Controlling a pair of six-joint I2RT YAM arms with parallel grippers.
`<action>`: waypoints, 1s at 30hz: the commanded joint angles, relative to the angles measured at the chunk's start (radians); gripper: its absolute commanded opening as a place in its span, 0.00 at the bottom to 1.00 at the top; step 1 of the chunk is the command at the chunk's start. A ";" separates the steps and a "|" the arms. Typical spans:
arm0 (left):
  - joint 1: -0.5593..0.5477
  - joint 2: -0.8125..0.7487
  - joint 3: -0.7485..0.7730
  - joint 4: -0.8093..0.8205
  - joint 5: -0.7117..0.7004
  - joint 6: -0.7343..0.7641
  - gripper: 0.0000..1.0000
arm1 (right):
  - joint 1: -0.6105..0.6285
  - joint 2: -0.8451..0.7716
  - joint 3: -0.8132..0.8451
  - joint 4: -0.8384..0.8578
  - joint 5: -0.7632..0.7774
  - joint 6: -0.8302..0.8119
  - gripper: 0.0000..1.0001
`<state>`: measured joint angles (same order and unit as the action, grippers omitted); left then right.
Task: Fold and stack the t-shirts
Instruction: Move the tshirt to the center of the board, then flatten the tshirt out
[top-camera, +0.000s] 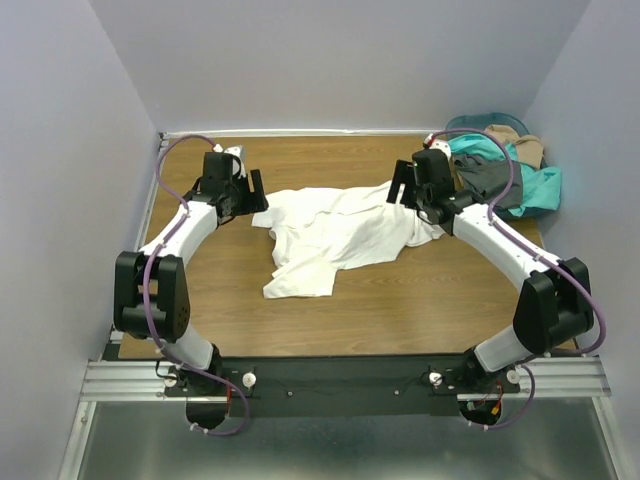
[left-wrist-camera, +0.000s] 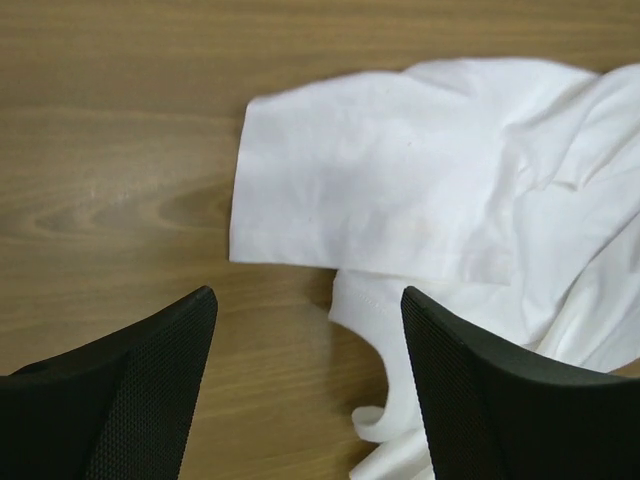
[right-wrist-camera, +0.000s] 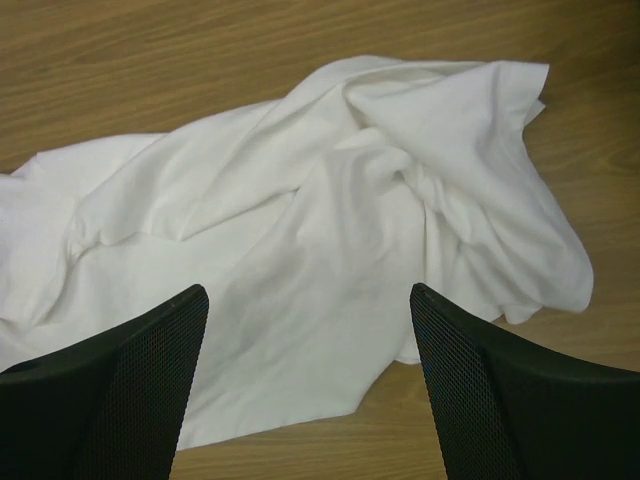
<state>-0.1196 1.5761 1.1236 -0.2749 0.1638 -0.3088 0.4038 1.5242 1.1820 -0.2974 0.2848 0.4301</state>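
A large white t-shirt lies crumpled in the middle of the wooden table. My left gripper hovers open at the shirt's left edge; in the left wrist view a flat sleeve lies ahead of the gripper, and nothing is between the fingers. My right gripper hangs open over the shirt's right end. The right wrist view shows bunched white cloth under the gripper, apart from both fingers. Teal, dark grey and tan t-shirts are heaped at the back right.
A round teal basket stands in the back right corner, behind the heap of coloured shirts. Bare wood spreads in front of the white shirt. Grey walls close in the left, back and right sides.
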 joint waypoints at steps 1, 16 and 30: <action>-0.002 0.047 0.025 -0.092 -0.090 -0.036 0.79 | -0.002 0.007 -0.041 0.007 -0.052 0.082 0.88; -0.003 0.214 0.090 -0.049 -0.156 -0.036 0.60 | -0.002 0.048 -0.027 0.009 -0.101 0.093 0.88; -0.011 0.351 0.177 -0.072 -0.178 -0.012 0.57 | -0.002 0.073 -0.012 0.015 -0.122 0.116 0.88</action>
<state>-0.1223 1.9030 1.2747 -0.3325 0.0067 -0.3382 0.4038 1.5852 1.1511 -0.2939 0.1802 0.5251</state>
